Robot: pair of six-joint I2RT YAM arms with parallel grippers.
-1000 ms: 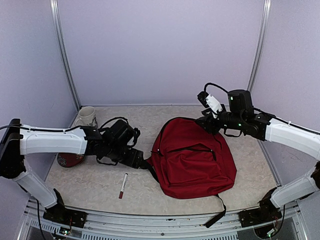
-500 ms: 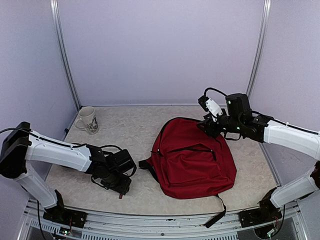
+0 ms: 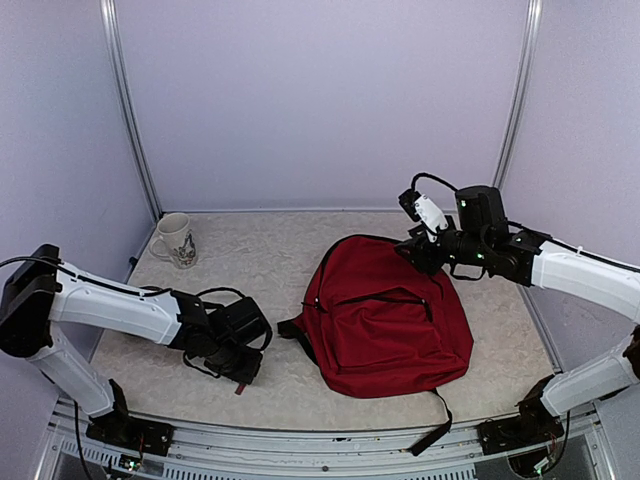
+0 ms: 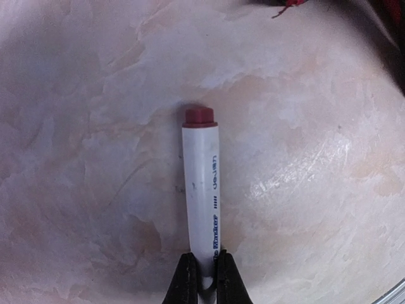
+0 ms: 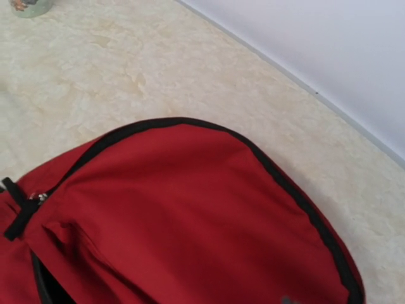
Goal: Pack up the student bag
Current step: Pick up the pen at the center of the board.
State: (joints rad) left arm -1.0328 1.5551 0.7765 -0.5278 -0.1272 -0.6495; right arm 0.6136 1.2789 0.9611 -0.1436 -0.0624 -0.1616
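Note:
The student bag [image 3: 385,320] is a large dark-red backpack lying flat in the middle of the table, its black-trimmed top [image 5: 190,215] filling the right wrist view. A white marker [image 4: 201,190] with a red end lies on the table left of the bag. My left gripper [image 4: 204,261] is shut on the marker's white end, low over the table [image 3: 240,372]. My right gripper [image 3: 415,250] hovers over the bag's far top edge. Its fingers do not show in the right wrist view.
A patterned mug [image 3: 176,239] stands at the back left corner and shows at the top left edge [image 5: 28,5] of the right wrist view. A black bag strap [image 3: 435,435] hangs over the table's front edge. Purple walls enclose three sides.
My left arm swung from the bag's left side toward the front edge, came down on the marker, and its jaws closed on it. The right arm barely moved.

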